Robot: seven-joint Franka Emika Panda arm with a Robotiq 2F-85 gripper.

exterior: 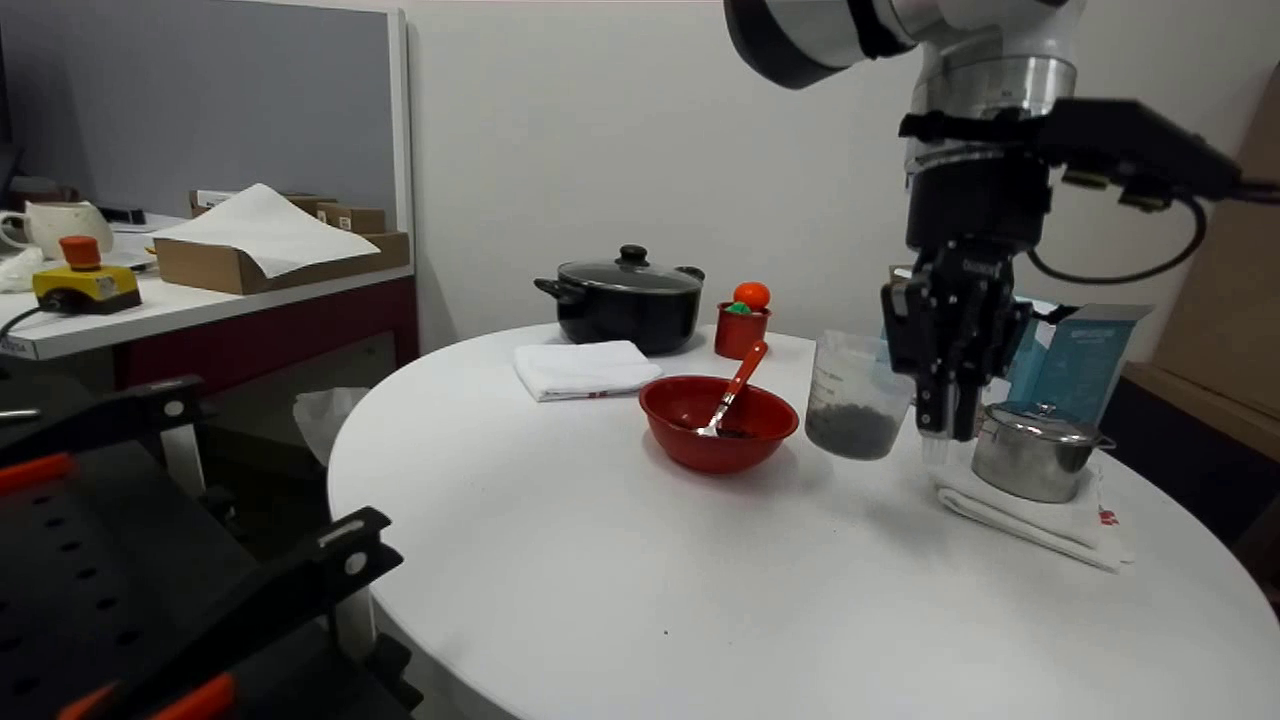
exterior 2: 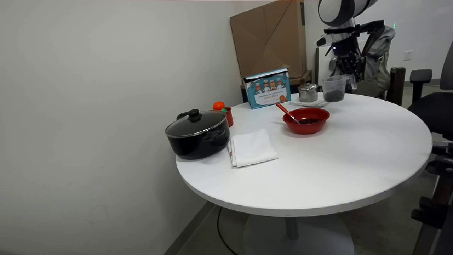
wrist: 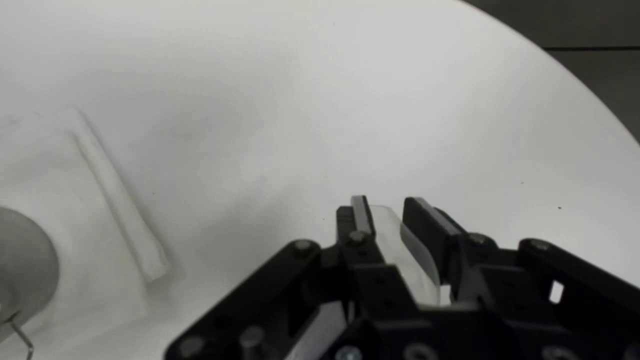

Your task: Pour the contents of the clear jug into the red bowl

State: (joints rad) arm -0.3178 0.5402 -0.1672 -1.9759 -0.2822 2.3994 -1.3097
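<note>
We're looking at a round white worktop [exterior 2: 354, 170] with most of the kitchen stuff sitting on it. Next size down, a black lidded pot [exterior: 630, 312] and an upright teal box [exterior 2: 268, 90] are standing near its edge, with a gap between them. A folded white cloth [exterior: 588, 370] is lying just beside that black pot. We're seeing the red bowl [exterior: 715, 455] sitting near the cloth, some dark bits [exterior 2: 308, 121] showing inside. Then we're getting to the clear jug [exterior: 855, 378]: in an exterior view it's showing between the bowl and a steel pot [exterior: 1035, 460]. It's hanging close to upright, seemingly off the worktop, and dark stuff [exterior: 852, 430] is filling its lower part. The steel pot is resting on another folded cloth [exterior: 1045, 525]. A red cup [exterior: 738, 335] is standing just beside the black pot, and a red-handled utensil [exterior: 742, 375] is leaning in the bowl. Down at the small end we're spotting the fingers [wrist: 422, 215]: in the wrist view they're clamping the jug's see-through handle [wrist: 393, 240], one on each side. Last up, a round orange thing [exterior: 752, 296] is poking out of the cup.
</note>
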